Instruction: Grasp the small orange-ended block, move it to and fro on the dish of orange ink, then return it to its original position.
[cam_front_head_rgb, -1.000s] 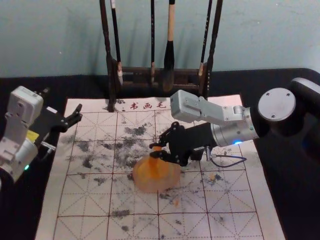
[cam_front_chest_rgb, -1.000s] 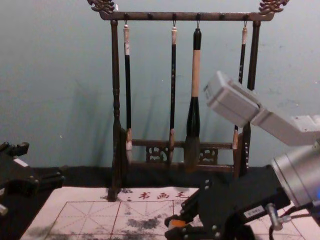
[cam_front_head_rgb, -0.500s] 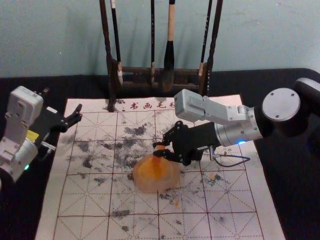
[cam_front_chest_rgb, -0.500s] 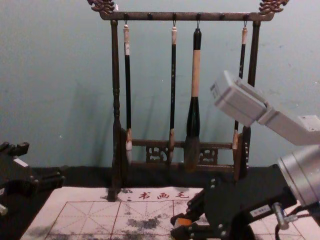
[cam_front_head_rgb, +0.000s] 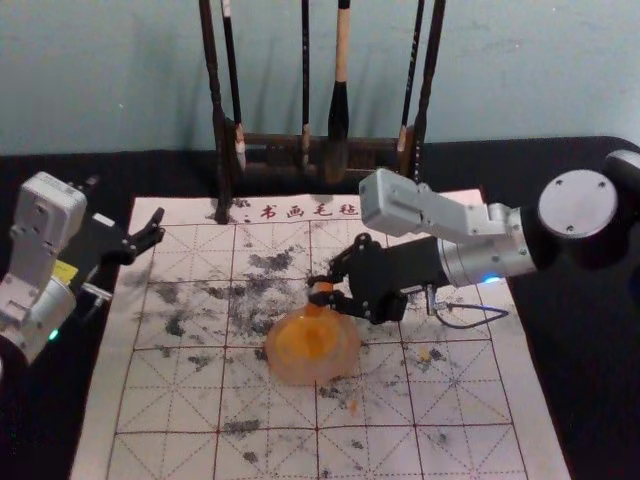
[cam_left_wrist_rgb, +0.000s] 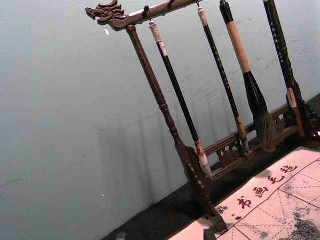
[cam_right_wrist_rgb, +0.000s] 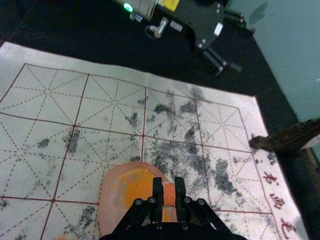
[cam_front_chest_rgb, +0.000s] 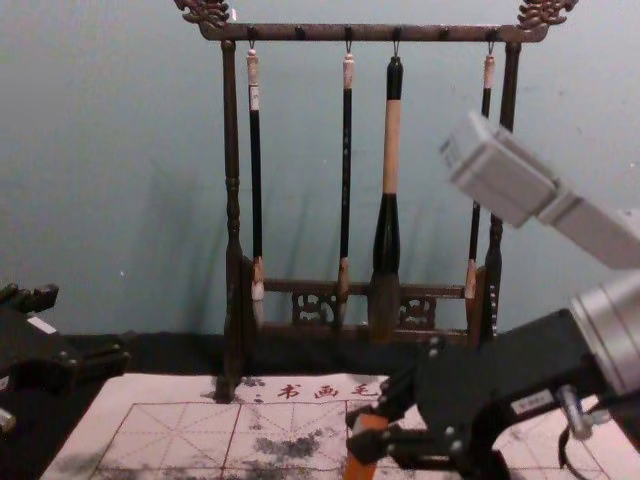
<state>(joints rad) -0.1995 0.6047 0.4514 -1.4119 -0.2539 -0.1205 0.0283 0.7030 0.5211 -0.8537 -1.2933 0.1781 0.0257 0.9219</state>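
My right gripper (cam_front_head_rgb: 324, 291), reaching in from the right in the head view, is shut on the orange block (cam_front_head_rgb: 316, 306), held over the far edge of the translucent dish (cam_front_head_rgb: 282, 368) with orange ink (cam_front_head_rgb: 310, 342). Contact between block and dish cannot be told. The chest view has the block (cam_front_chest_rgb: 364, 450) slightly tilted in the fingers. The right gripper (cam_right_wrist_rgb: 169, 196) pinches the block's orange end (cam_right_wrist_rgb: 169, 191) in the right wrist view, with the dish (cam_right_wrist_rgb: 111, 210) below. My left gripper (cam_front_head_rgb: 152, 232), parked at the left, is open; its fingertips edge into the left wrist view (cam_left_wrist_rgb: 165, 235).
A dark wooden rack (cam_front_chest_rgb: 232, 200) stands at the mat's far edge with several hanging brushes, including a thick one (cam_front_chest_rgb: 388, 230). The gridded, black-stained felt mat (cam_front_head_rgb: 170, 400) lies on a black-covered table (cam_front_head_rgb: 590, 400).
The right gripper has risen slightly with the block, which shows more of its orange length in the chest view. The left arm and dish hold still.
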